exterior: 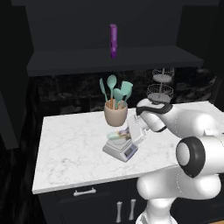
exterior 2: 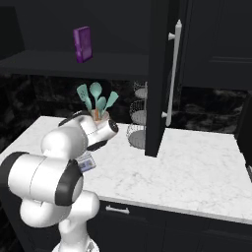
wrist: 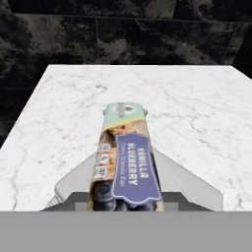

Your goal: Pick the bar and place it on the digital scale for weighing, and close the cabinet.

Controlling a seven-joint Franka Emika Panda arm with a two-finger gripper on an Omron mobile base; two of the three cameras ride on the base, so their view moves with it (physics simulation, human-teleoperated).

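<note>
Nearest me the gripper [exterior: 127, 133] is pinched on the bar [wrist: 125, 162], seemingly a light, slick wrapper best held by its long edges, low over the digital scale [exterior: 120, 149], with the utensil crock [exterior: 116, 113] just behind and the cabinet [exterior 2: 160, 74] door hanging open beyond

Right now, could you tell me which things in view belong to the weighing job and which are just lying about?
Belongs to the job:
- bar, held over the scale by the shut gripper
- digital scale
- cabinet door, standing open

Just lying about:
- utensil crock with teal utensils
- purple box on the shelf
- wire tiered basket
</note>
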